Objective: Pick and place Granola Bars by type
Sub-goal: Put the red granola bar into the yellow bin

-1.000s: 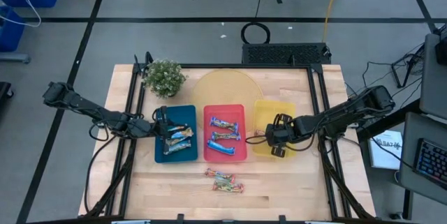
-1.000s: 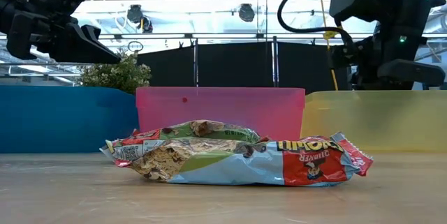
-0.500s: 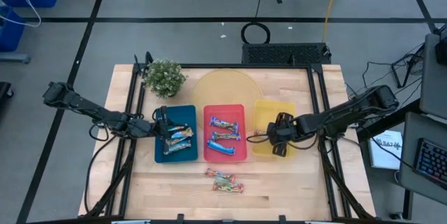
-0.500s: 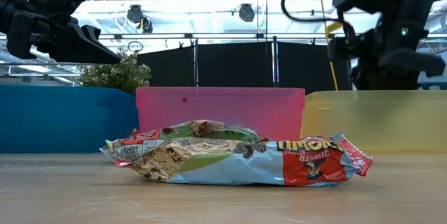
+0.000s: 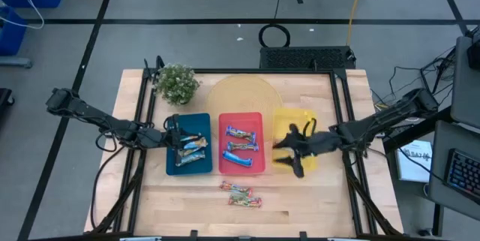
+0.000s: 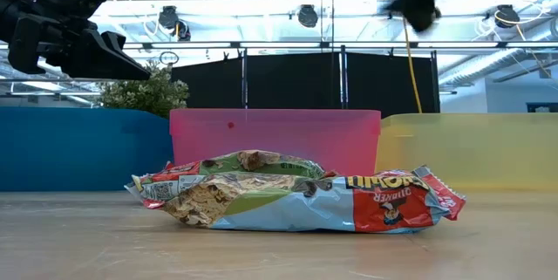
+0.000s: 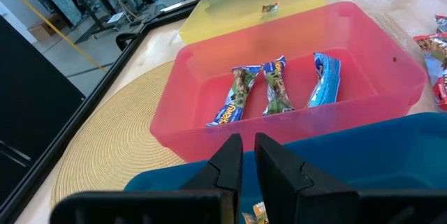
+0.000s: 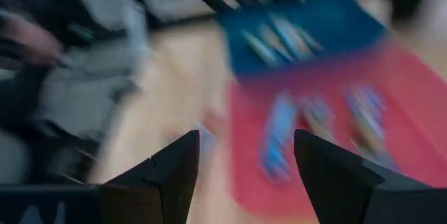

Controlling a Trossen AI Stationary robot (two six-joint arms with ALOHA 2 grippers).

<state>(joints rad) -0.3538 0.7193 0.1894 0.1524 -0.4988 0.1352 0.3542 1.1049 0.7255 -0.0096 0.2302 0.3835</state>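
Observation:
Several granola bars (image 5: 189,151) lie in the blue tray (image 5: 201,125), and three (image 5: 241,144) lie in the red tray (image 5: 244,117). Two more (image 5: 240,194) lie together on the bare wood near the table's near edge, filling the low view's middle (image 6: 296,200). My left gripper (image 5: 172,131) hovers over the blue tray's left rim, its fingers (image 7: 243,161) shut with nothing between them. My right gripper (image 5: 291,155) is blurred over the yellow tray (image 5: 296,117), near its left wall; its fingers are spread wide in the right wrist view (image 8: 241,182).
A potted plant (image 5: 176,83) stands at the far left corner and a round woven mat (image 5: 240,94) lies behind the trays. A granola bar (image 7: 270,7) lies in the yellow tray. Bare wood runs along the near edge on both sides of the two loose bars.
My right gripper has swung fast over the yellow tray, shifting slightly toward the near-left and turning; in the low view it has risen toward the picture's top and blurred. The left arm and the bars outside the yellow tray have kept still.

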